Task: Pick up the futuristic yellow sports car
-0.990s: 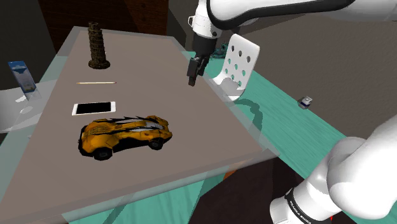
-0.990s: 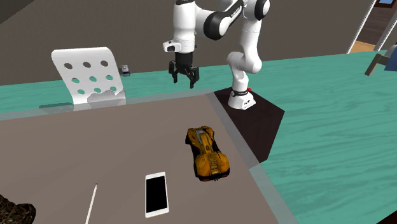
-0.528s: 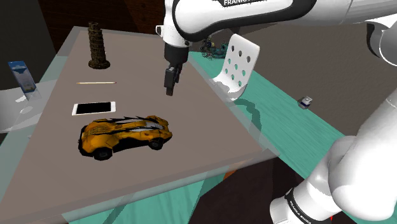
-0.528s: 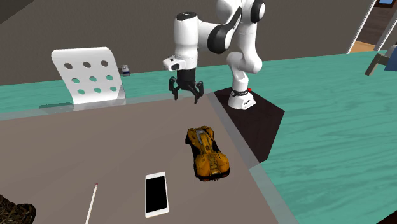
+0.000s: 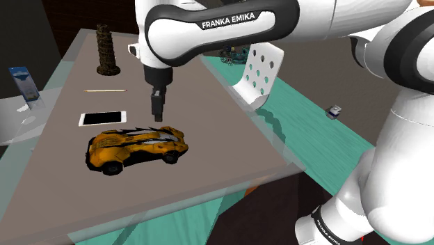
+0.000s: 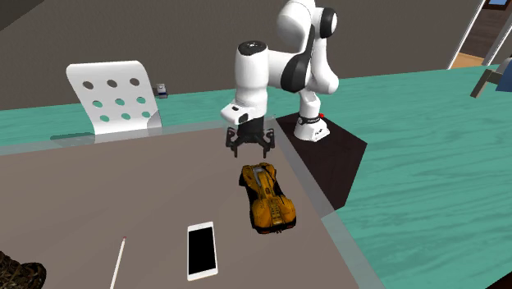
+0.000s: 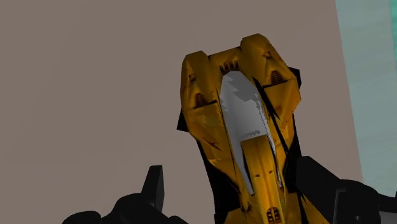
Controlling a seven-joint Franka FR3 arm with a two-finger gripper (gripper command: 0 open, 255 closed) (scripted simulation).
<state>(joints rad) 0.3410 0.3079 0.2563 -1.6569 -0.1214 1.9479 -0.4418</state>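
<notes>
The yellow-orange sports car with black trim and a silver canopy lies on the grey-brown table, close to the table's edge in the second exterior view. My black gripper hangs open just above the car's end nearest the arm's base. In the wrist view the car runs lengthwise away from the gripper. One finger stands off to the car's side and the other finger is beside its flank. Neither touches it.
A white-framed smartphone lies beside the car, with a thin stick beyond it and a dark tower figurine at the far end. A white perforated chair back stands off the table on the teal floor.
The gripper has come from the table's edge near the chair to above the car's end and dropped lower, staying open. The car has not moved.
</notes>
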